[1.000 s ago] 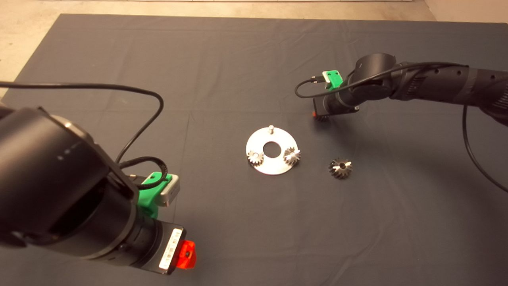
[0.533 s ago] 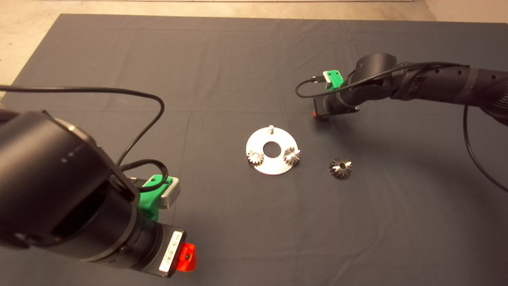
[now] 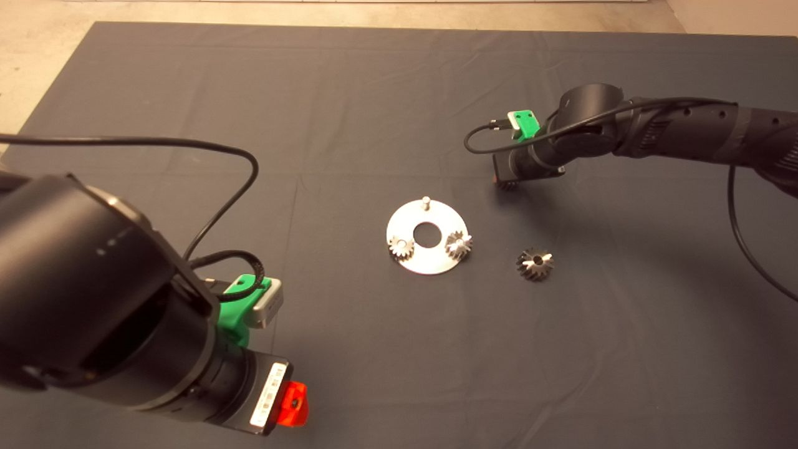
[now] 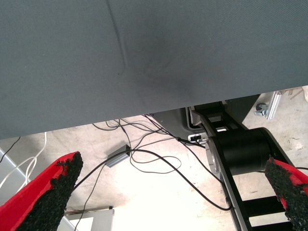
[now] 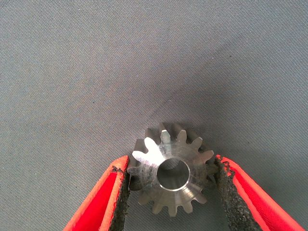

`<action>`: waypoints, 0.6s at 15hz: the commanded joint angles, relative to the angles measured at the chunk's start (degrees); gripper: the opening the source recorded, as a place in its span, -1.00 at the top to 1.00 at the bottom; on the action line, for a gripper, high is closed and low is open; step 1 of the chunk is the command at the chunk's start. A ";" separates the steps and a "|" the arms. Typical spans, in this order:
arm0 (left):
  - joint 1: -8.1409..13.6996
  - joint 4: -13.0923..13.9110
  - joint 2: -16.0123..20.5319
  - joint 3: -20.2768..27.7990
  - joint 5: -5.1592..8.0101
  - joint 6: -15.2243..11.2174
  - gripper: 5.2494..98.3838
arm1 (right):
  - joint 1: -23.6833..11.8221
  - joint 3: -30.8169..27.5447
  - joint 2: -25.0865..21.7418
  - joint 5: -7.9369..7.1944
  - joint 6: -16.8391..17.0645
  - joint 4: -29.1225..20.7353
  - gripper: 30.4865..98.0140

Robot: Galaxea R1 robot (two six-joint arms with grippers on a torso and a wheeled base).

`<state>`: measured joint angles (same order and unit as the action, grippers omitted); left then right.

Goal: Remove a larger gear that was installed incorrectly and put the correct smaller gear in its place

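Note:
The smaller gear [image 5: 169,192], steel with a dark centre hole, lies flat on the mat to the upper right of the round steel plate [image 3: 436,262]. My right gripper [image 5: 171,165] comes down over it, and both black pads touch its teeth. In the head view only the gear's edge [image 3: 507,186] shows under that gripper [image 3: 502,182]. The larger gear [image 3: 535,264], with long flared teeth, rests on the mat to the right of the plate. My left gripper [image 3: 293,404] stays at the lower left, fingers wide apart and holding nothing.
The plate carries two small gears [image 3: 401,248] [image 3: 459,244] and one bare pin [image 3: 426,201] at its far edge. The left wrist view shows the mat's edge [image 4: 144,113] with cables and a black frame on the floor beyond.
Almost nothing differs. The right gripper has stayed over the smaller gear, and the left arm shifted slightly a second ago, then held still.

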<state>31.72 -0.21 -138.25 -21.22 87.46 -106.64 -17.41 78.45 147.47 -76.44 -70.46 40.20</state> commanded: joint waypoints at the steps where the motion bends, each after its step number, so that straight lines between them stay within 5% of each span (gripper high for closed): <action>1: 0.10 1.17 -0.05 0.85 7.55 -0.32 -1.00 | 0.09 0.81 -0.47 0.49 -0.38 1.90 0.53; 9: 0.10 1.17 -0.05 0.85 7.55 -0.32 -1.00 | 0.09 0.99 -0.55 1.29 -0.12 1.98 0.63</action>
<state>31.42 -0.21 -138.25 -21.22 87.43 -106.64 -16.84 78.97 147.30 -74.97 -70.47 40.44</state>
